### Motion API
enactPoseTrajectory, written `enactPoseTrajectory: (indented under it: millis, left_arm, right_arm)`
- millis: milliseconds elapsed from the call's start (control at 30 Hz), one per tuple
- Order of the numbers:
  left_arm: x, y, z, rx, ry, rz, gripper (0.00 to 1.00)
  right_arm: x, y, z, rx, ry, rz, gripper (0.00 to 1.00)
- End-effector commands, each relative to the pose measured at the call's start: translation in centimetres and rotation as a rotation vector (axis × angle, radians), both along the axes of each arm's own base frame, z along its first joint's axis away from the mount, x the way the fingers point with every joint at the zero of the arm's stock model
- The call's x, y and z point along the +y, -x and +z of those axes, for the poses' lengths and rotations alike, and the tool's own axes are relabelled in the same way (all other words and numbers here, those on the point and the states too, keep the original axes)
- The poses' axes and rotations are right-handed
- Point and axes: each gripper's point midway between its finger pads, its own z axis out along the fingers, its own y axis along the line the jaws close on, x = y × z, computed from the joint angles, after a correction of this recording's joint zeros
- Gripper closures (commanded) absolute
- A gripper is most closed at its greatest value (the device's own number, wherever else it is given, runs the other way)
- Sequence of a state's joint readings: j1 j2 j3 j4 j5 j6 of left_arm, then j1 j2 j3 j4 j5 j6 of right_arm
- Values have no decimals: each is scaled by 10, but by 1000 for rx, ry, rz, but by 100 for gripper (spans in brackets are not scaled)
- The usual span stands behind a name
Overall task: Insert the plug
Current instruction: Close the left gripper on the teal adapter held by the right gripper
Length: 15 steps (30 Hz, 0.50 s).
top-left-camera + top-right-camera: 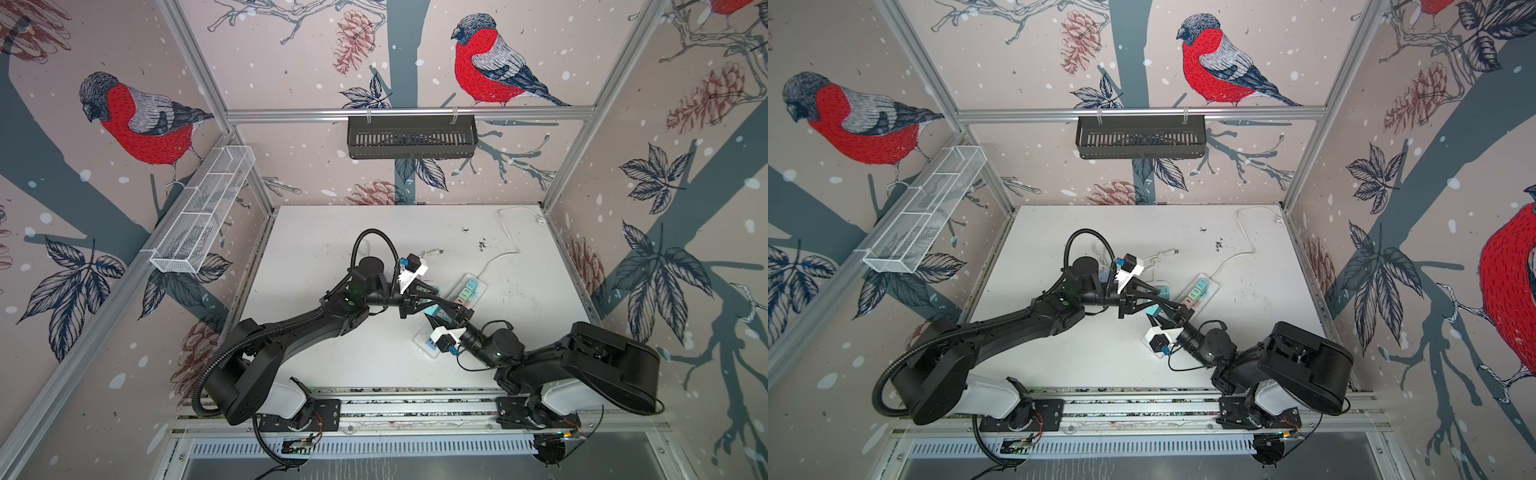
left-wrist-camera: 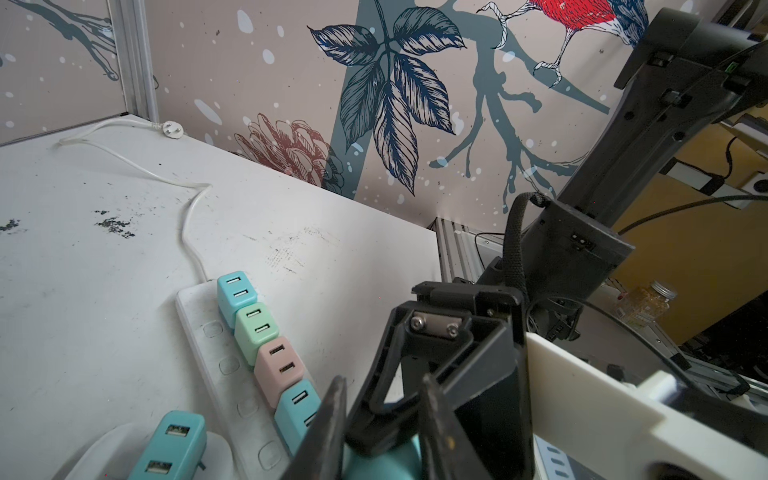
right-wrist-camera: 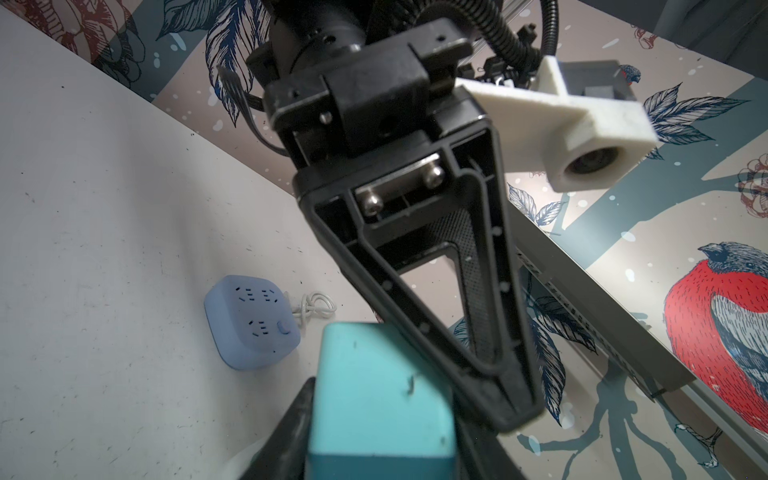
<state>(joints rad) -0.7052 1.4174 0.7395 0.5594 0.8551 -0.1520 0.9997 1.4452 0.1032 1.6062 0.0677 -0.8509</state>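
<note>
Though mostly hidden between them, the teal plug (image 3: 374, 374) is pinched by both left pincer (image 2: 382, 415) and right pincer (image 3: 386, 419).

From my station both top views are evenly lit from overhead, the counter (image 1: 316, 232) bright and slightly washed with only soft shadows on it, and the frame rails (image 1: 195, 66) lean outward at the edges. In my wrist views the near teal plug (image 3: 374, 395) is soft while the wall print (image 3: 715, 316) reads crisp.
</note>
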Motion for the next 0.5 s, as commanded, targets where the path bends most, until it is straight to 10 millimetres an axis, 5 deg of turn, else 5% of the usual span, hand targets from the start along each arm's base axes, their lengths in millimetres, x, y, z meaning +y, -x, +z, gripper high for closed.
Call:
enactPoseTrajectory:
  millis: [0,67,167,267,333,467]
  left_arm:
    - [0,10,3,-38,6,-42,100]
    - [2,10,4,-44,8,-28,100]
    - [5,14,5,-47,16,-30,98]
    - [8,15,9,-53,21,-17,44]
    - [10,16,11,-61,30,-5,34]
    - [13,21,11,-83,29,-19,32]
  right_arm:
    - [-16,10,64,-131,-239,4,80]
    - [-18,12,65,-130,-245,10,78]
    - [-20,13,68,-131,-254,10,98]
    - [-21,11,68,-123,-255,-1,98]
    - [-23,9,68,-118,-256,-13,98]
    - [-28,9,72,-129,-269,-23,98]
